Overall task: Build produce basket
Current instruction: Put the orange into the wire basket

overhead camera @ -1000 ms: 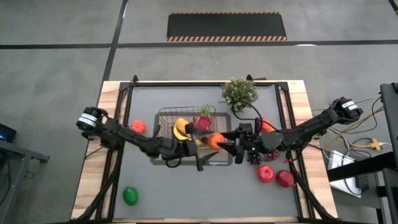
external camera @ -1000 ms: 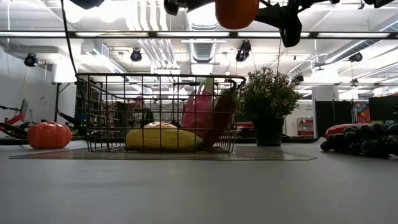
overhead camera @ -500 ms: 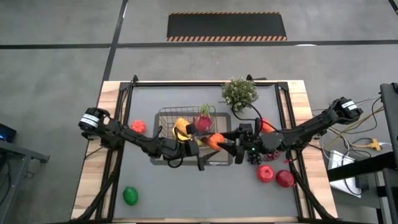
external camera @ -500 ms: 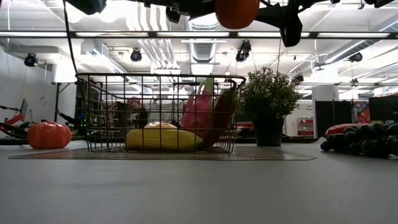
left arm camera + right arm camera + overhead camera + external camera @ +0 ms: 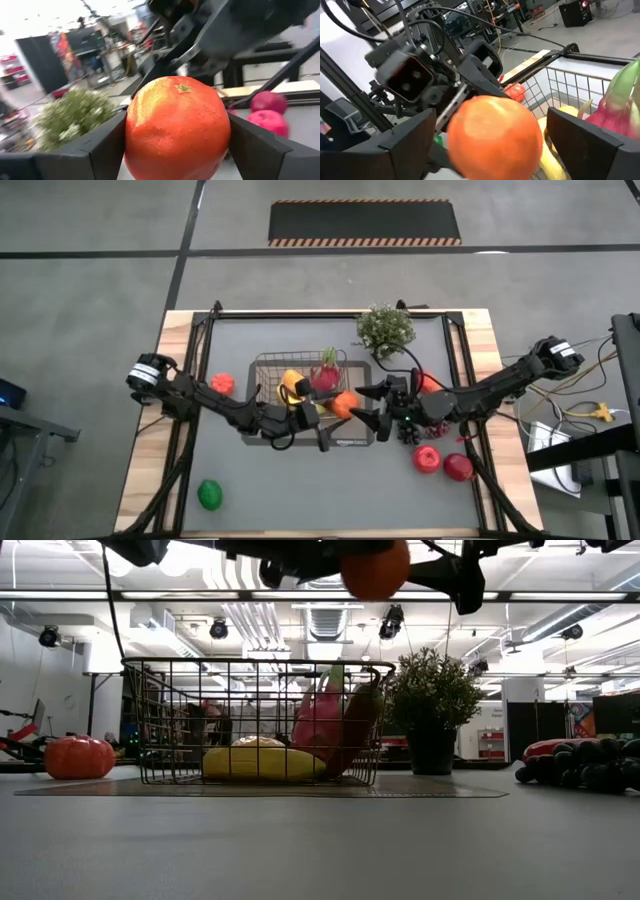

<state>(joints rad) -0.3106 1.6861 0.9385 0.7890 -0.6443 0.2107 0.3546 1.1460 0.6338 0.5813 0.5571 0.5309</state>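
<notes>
Orange: glossy, finely pebbled plastic-looking skin. Basket: thin dark metal wire. Table: pale wood edge, matt grey top. Gripper fingers: matt dark plastic.

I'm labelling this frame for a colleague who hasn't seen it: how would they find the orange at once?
Start at the wire basket in the middle of the table. Just above its right edge the two grippers face each other, and the orange sits between the left gripper and the right gripper. It is the only fruit held in the air, round and plain orange.
</notes>
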